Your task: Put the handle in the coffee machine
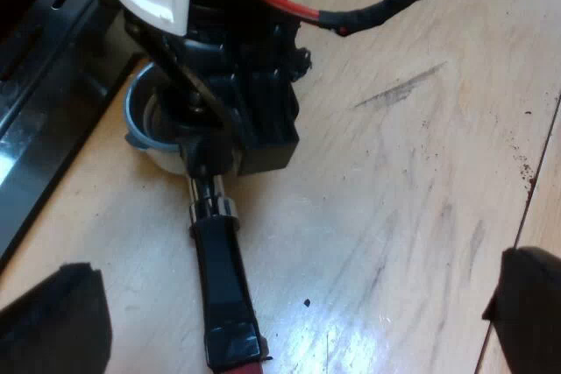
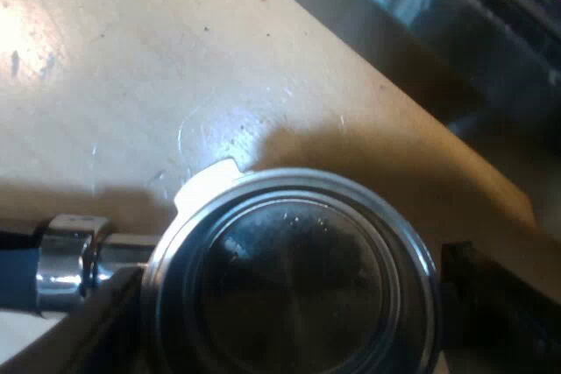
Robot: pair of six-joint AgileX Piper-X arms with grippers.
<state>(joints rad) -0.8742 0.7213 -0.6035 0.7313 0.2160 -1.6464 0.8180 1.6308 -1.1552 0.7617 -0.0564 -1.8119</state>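
Two black fingers of my right gripper sit one on each side of the round metal basket of the holder. Both touch its rim, so I think they are closed on it. A little metal ear sticks out from the rim. The dark handle runs out from the basket and lies flat on the wooden table, with its red end far from the basket. The holder looks to be down on the table, just beside the black base of the coffee machine, and it is not in the machine yet. My left gripper hangs above the table near the red end, with its fingers wide apart and nothing in them. To do this step well, I think the right gripper should hold the basket tight and lift it straight up, so the handle does not drag or tip. Then it should keep the basket flat and bring it under the machine's front. There it should line the ear up with the slot, push up, and swing the handle to the side until it locks. Going slow near the machine is wise, since metal can bump metal. The left gripper should be out of the way when the handle swings.
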